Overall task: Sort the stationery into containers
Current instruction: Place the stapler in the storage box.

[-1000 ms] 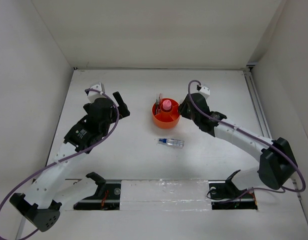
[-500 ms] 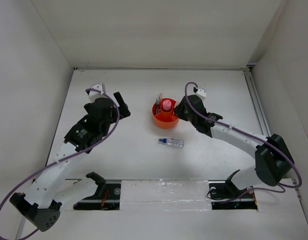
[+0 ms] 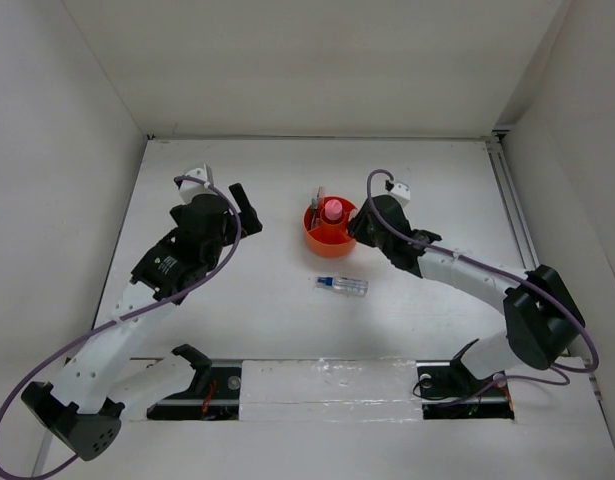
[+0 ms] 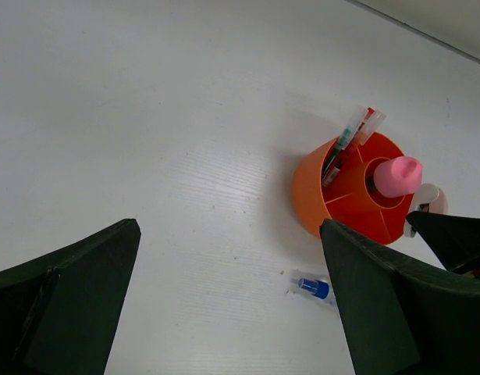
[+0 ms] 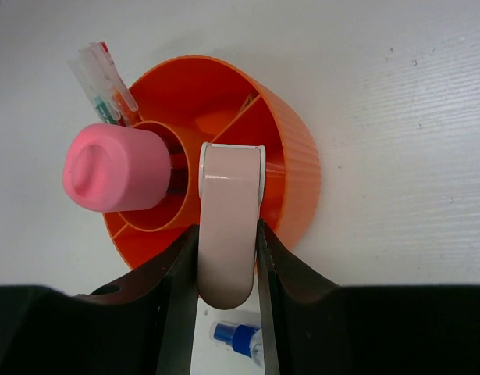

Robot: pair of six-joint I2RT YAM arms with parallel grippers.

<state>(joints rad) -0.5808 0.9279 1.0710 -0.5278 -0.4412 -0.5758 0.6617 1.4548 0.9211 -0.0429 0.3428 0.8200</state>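
The round orange organizer (image 3: 328, 234) stands mid-table, also in the right wrist view (image 5: 296, 156) and left wrist view (image 4: 314, 195). The pink tube (image 5: 115, 167) stands in its central well, and the red and green pens (image 5: 103, 82) lean in a far section. My right gripper (image 5: 229, 258) is shut on the white-pink stapler (image 5: 228, 230), held over the organizer's near right section. The silvery tube with blue cap (image 3: 342, 285) lies on the table just in front of the organizer. My left gripper (image 3: 242, 210) is open and empty, left of the organizer. The tan cube is not visible.
White walls enclose the table at the back and both sides. A rail (image 3: 512, 210) runs along the right edge. The arm bases and a taped strip (image 3: 327, 385) sit at the near edge.
My right gripper has moved left with the stapler, from beside the organizer to over its right rim. The left arm has barely moved.
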